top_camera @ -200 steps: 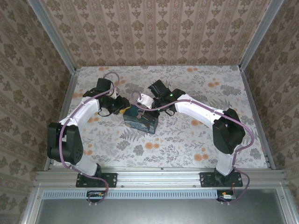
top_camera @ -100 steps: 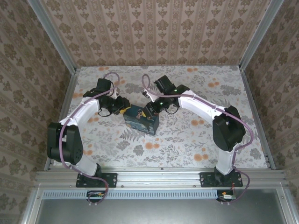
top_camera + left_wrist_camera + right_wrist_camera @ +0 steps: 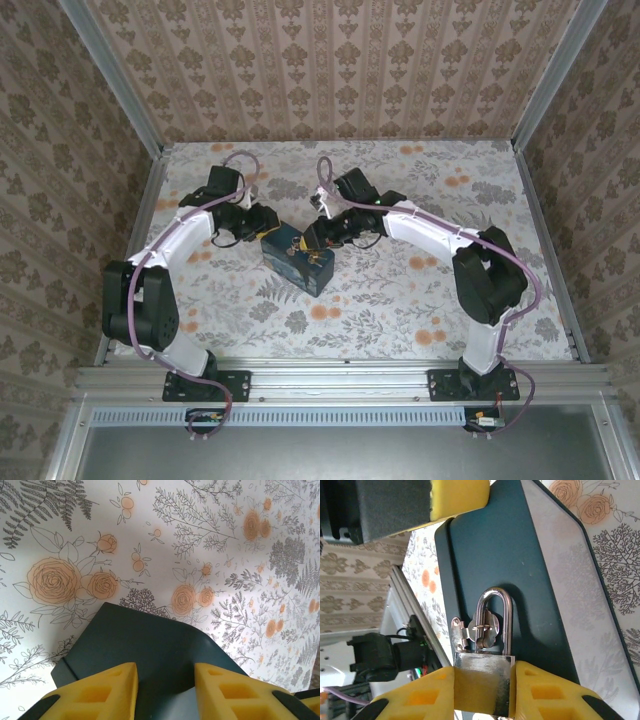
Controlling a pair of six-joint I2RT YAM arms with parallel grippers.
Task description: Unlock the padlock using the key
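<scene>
The padlock (image 3: 482, 680) is a small silver lock. Its shackle passes through a metal hasp (image 3: 481, 630) on the top of the dark blue box (image 3: 520, 555). My right gripper (image 3: 484, 672) is shut on the padlock's body, one yellow pad on each side. In the top view the right gripper (image 3: 320, 238) sits at the far right edge of the box (image 3: 298, 262). My left gripper (image 3: 165, 672) is shut on the box (image 3: 150, 645) at its far left corner (image 3: 262, 226). One of its yellow pads (image 3: 457, 497) rests on the box edge. The key is out of view.
The box stands mid-table on a floral cloth (image 3: 400, 300). Patterned walls with metal posts close in the left, right and back. An aluminium rail (image 3: 340, 378) carries both arm bases at the near edge. Open cloth lies in front of the box and to the right.
My right gripper turned and kept hold of the padlock body. The box turned and shifted slightly. The left arm stayed put.
</scene>
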